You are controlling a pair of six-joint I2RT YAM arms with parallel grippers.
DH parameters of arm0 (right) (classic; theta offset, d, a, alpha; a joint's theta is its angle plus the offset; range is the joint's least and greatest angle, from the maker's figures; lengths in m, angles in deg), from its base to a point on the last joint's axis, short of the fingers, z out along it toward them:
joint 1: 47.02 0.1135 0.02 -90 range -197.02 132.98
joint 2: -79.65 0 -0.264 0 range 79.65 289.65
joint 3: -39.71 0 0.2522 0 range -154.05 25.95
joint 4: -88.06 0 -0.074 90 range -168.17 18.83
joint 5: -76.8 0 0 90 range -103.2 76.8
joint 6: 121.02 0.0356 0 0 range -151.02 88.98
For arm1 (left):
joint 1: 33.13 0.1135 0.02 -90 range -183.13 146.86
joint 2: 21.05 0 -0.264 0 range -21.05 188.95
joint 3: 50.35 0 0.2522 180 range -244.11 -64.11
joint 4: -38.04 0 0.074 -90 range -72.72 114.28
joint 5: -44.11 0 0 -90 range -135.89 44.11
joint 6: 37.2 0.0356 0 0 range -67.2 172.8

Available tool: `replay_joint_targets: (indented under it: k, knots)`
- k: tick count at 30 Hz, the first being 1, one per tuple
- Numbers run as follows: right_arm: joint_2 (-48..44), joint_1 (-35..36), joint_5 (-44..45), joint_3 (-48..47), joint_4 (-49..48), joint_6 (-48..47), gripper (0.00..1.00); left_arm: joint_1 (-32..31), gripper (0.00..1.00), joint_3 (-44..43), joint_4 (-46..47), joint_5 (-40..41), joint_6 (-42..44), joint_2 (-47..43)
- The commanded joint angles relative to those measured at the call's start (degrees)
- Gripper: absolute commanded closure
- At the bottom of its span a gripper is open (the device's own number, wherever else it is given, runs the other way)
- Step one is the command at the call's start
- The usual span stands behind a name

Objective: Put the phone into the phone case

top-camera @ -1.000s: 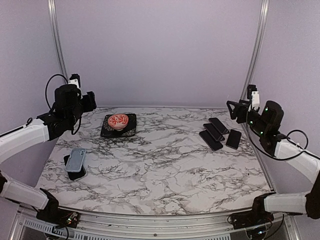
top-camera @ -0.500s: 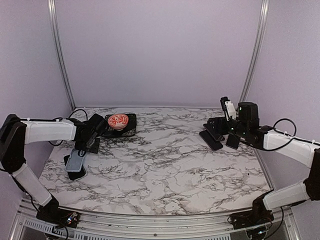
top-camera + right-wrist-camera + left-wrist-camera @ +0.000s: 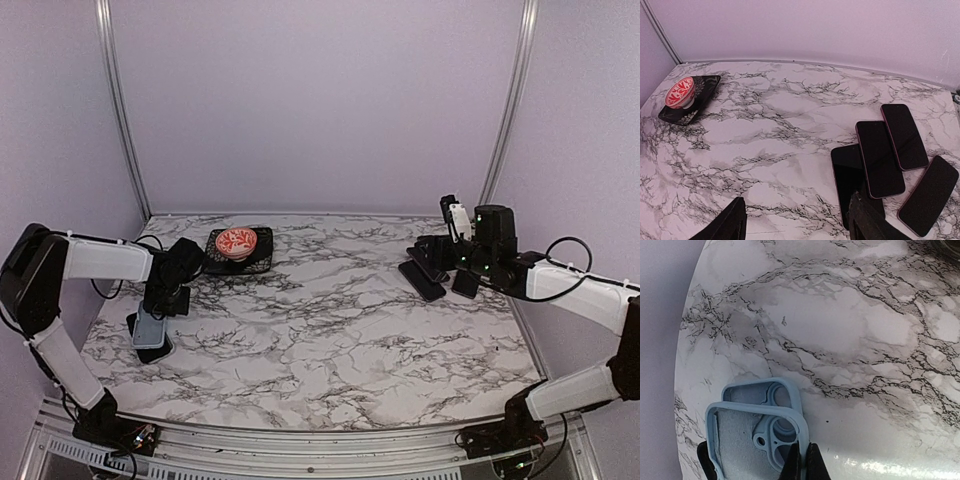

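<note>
My left claw (image 3: 802,462) pinches the top blue case (image 3: 740,440) by its rim, near the left edge of the table (image 3: 350,340), likely to lift it. My right claw (image 3: 800,220) hangs spread above the phones (image 3: 879,159).

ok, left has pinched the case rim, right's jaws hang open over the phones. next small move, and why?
Probably lower the right gripper onto the nearest black phone and close. Its jaws stand open and empty above that phone, while the left gripper is shut on the rim of the light blue phone case, so the case side looks ready.
</note>
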Motion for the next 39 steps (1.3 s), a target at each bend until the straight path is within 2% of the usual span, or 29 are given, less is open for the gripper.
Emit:
replay_joint_targets:
  k: [1,5,9,14,18,24,26,30,31,36,39]
  knots:
    - [0.44,0.62,0.93,-2.95,0.38,0.66,0.33,-0.63,1.00,2.98,1.35,-3.38,-1.69,-5.90]
    - [0.34,0.75,0.95,-4.44,1.05,0.90,0.33,-2.48,1.00,3.58,2.64,-1.57,-3.55,-15.88]
    - [0.83,1.57,0.86,-5.79,1.32,1.07,0.33,-7.70,1.00,0.21,3.74,-1.03,-3.59,-24.27]
    - [3.89,4.47,0.72,-9.16,3.95,0.32,0.33,-15.76,1.00,-1.66,11.12,-8.83,-5.75,-24.19]
    - [5.80,6.54,0.04,-10.65,4.55,0.50,0.33,-22.78,1.00,-5.37,16.42,-16.40,-7.03,-13.93]
    - [7.66,8.75,2.71,-10.87,5.57,0.05,0.32,-31.83,1.00,-22.22,15.30,-20.62,-0.58,9.30]
    - [7.75,8.88,3.91,-10.24,6.16,0.29,0.32,-33.19,1.00,-27.71,13.28,-21.38,1.02,16.55]
    - [7.98,8.86,4.29,-8.42,6.58,1.06,0.31,-34.01,1.00,-34.31,10.46,-23.05,2.63,24.28]
    - [8.23,8.88,3.98,-7.96,6.59,1.30,0.31,-34.02,0.97,-34.68,10.30,-23.60,2.86,25.13]
    - [10.52,9.25,1.93,-6.08,5.84,3.73,0.31,-34.02,0.56,-34.53,11.25,-27.25,4.94,24.68]
    - [12.67,11.66,3.83,-6.47,6.30,4.32,0.32,-33.52,0.43,-33.17,13.63,-30.66,6.79,20.66]
